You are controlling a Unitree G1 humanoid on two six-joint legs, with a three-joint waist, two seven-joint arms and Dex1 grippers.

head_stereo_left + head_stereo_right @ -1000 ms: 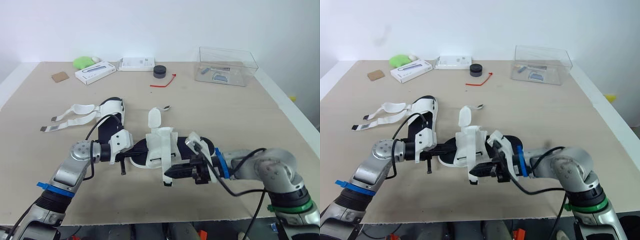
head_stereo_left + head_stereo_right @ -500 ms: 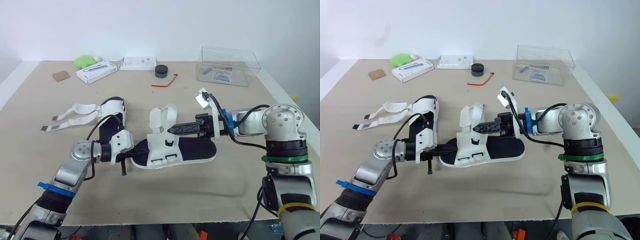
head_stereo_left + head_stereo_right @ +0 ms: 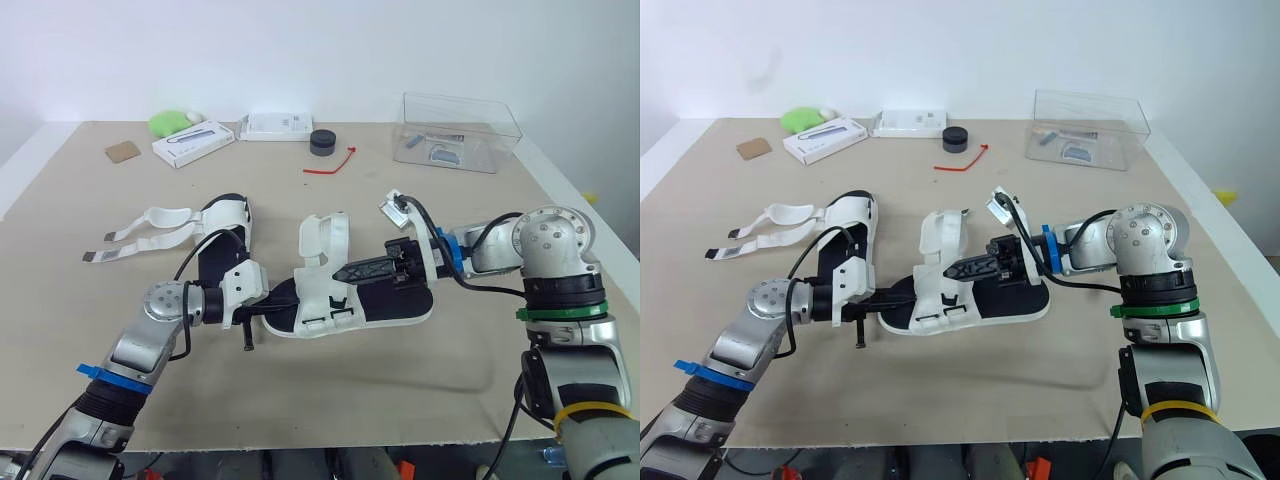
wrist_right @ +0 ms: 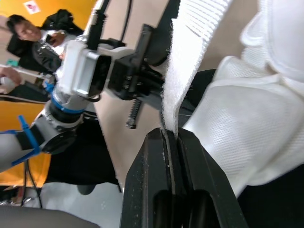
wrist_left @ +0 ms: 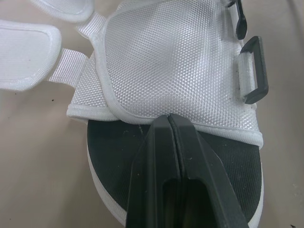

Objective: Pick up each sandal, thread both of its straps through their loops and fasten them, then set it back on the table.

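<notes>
Sandal (image 3: 400, 303) lies on the desk (image 3: 450, 380); right gripper (image 4: 170, 135) pinches its white strap (image 4: 190, 57); left gripper (image 5: 169, 118), closed tight, rests on its black footbed (image 5: 109, 156).

Right pincer (image 3: 352, 272) with strap (image 3: 330, 232) up over sandal (image 3: 400, 301).

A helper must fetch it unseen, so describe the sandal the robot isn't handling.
On the tan table, look left of centre. The untouched sandal lies there, with a black footbed and a white upper. Unlike the neighbour sandal, whose strap the right gripper pinches, its two straps trail flat toward the table's left edge.
</notes>
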